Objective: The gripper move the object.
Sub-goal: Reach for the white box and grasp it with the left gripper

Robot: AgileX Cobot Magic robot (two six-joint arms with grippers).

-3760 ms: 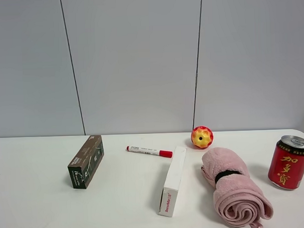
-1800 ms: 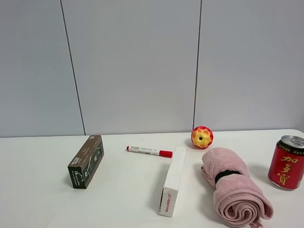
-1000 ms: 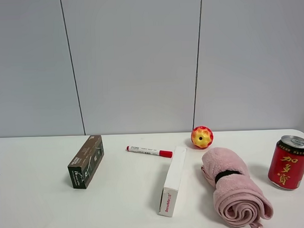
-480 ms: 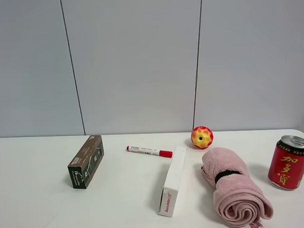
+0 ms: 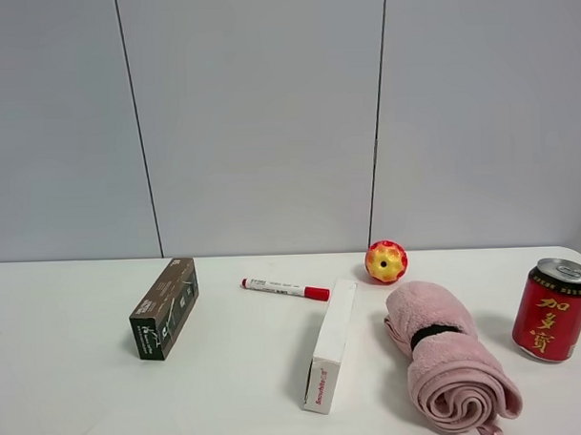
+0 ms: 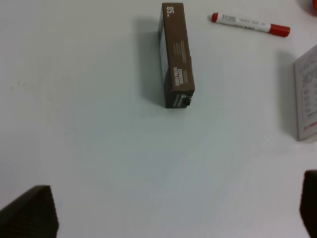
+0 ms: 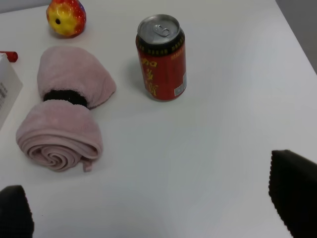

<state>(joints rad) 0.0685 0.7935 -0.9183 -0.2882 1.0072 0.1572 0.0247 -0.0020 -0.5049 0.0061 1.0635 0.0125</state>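
The table (image 5: 68,397) is a flat, matte white surface. Take clock positions in the exterior high view from the white box (image 5: 331,348).

The towel (image 5: 448,360) is soft pink pile, rolled into a cylinder and cinched by a black band. It lies just beside the white box at 3 o'clock.

The white box is long, rectangular, smooth cardboard with small red lettering on its near end. It stands on a narrow long side near the table's middle.

The dark box (image 5: 165,306) is of similar shape, brown-green, and lies well apart at 9 o'clock. The can (image 5: 552,310) is a glossy red metal cylinder beyond the towel at 3 o'clock. The slim marker (image 5: 284,289), white with a red cap, lies at 11 o'clock. The round, dimpled red-yellow ball (image 5: 386,261) sits at 1 o'clock.

The left gripper (image 6: 169,208) and right gripper (image 7: 154,198) each have their black fingers spread wide, holding nothing. Each wrist view shows the white box only at its edge, well apart from the fingers.
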